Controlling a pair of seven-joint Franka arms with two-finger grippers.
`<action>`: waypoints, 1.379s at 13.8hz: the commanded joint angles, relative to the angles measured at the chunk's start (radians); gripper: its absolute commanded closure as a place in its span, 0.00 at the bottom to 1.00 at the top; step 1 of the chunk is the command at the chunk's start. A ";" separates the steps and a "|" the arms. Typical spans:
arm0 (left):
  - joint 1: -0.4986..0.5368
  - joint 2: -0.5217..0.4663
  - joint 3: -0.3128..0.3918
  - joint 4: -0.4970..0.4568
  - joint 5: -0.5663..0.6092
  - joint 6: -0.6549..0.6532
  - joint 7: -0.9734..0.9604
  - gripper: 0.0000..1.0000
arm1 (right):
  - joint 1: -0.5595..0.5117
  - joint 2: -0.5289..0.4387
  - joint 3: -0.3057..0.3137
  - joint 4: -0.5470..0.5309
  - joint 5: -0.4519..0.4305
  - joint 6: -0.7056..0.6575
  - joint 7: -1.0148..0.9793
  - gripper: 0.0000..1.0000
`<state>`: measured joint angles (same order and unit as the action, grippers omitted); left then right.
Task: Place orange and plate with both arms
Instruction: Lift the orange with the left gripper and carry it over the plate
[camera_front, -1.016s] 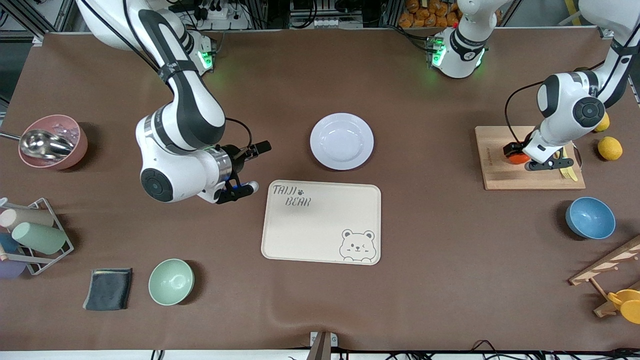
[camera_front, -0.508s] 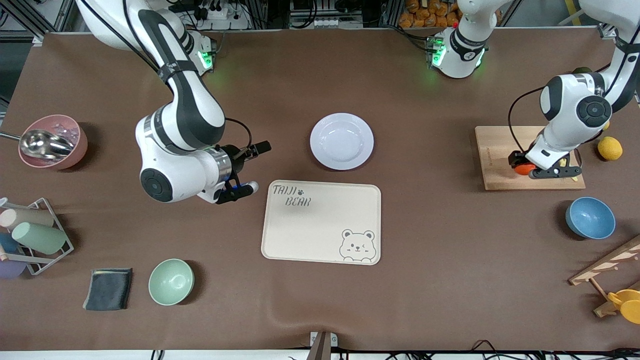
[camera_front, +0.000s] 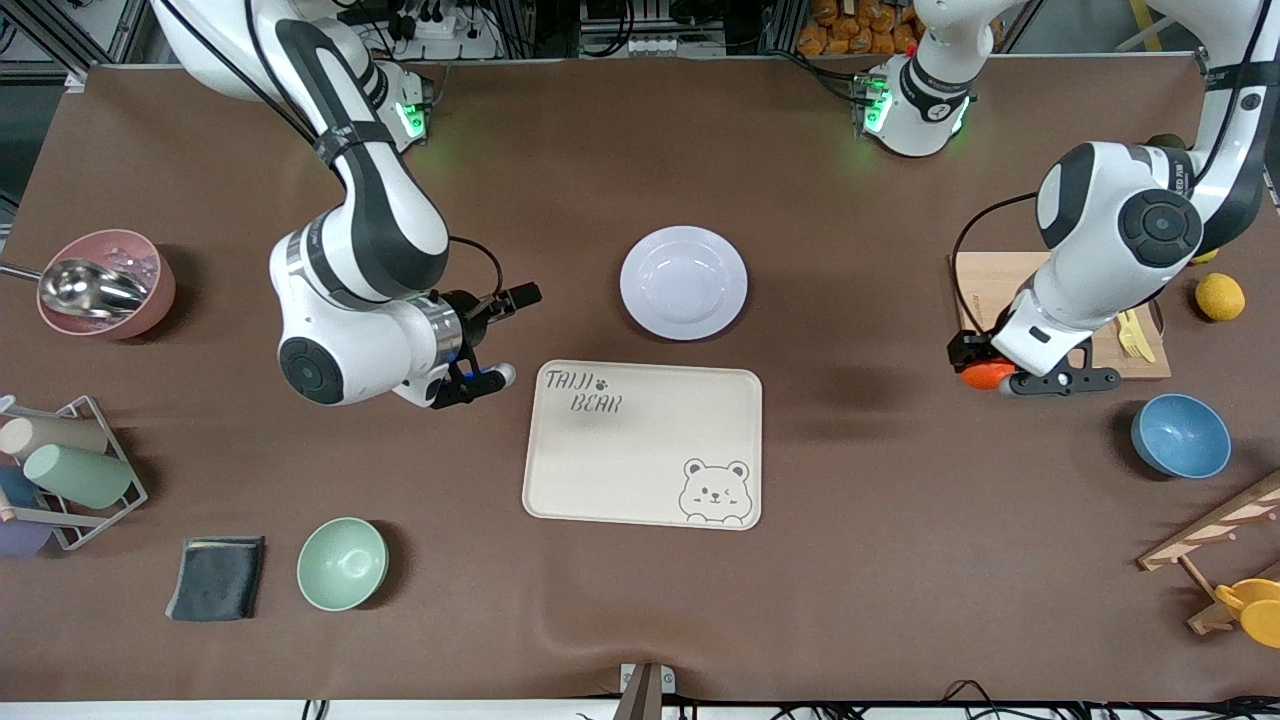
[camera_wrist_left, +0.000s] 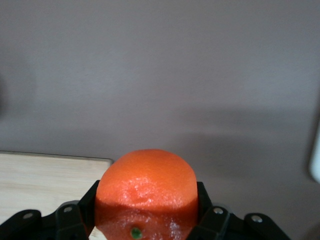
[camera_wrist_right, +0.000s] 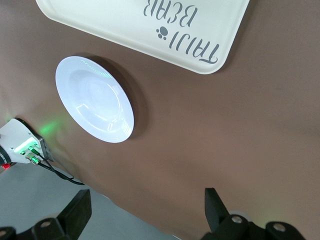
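Observation:
The orange (camera_front: 982, 376) is gripped by my left gripper (camera_front: 985, 372), which hangs over the brown table just off the cutting board's corner, toward the tray. In the left wrist view the orange (camera_wrist_left: 146, 182) fills the space between the black fingers (camera_wrist_left: 204, 200). The pale plate (camera_front: 683, 282) lies on the table beside the tray's edge that is farther from the camera, with nothing on it. My right gripper (camera_front: 508, 335) stands open beside the tray's corner toward the right arm's end. The right wrist view shows the plate (camera_wrist_right: 95, 100) some way off, and the right gripper (camera_wrist_right: 147, 205) holds nothing.
The cream bear tray (camera_front: 640, 450) lies mid-table. A wooden cutting board (camera_front: 975, 285) with a yellow utensil (camera_front: 1131, 335), a lemon (camera_front: 1220, 297) and a blue bowl (camera_front: 1180, 435) are at the left arm's end. A mint bowl (camera_front: 342, 563), a dark cloth (camera_front: 217, 577), a pink bowl (camera_front: 105, 285) and a cup rack (camera_front: 60, 470) are at the right arm's end.
My left gripper has lifted the orange off the cutting board and carried it past the board's corner toward the tray. The right arm has not moved.

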<state>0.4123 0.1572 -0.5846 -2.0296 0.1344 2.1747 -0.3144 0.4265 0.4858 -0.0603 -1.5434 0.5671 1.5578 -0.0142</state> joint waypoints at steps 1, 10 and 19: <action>-0.136 0.082 -0.001 0.168 -0.012 -0.143 -0.200 1.00 | -0.011 -0.001 0.004 0.000 0.020 -0.002 -0.004 0.00; -0.518 0.264 0.002 0.304 -0.026 -0.171 -0.840 1.00 | -0.023 0.008 0.004 0.002 0.020 0.001 -0.004 0.00; -0.739 0.418 0.000 0.175 0.102 -0.025 -1.294 1.00 | -0.025 0.016 0.004 0.002 0.020 0.001 -0.006 0.00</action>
<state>-0.3207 0.5588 -0.5874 -1.8114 0.2139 2.0734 -1.5616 0.4142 0.4944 -0.0639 -1.5439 0.5671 1.5591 -0.0144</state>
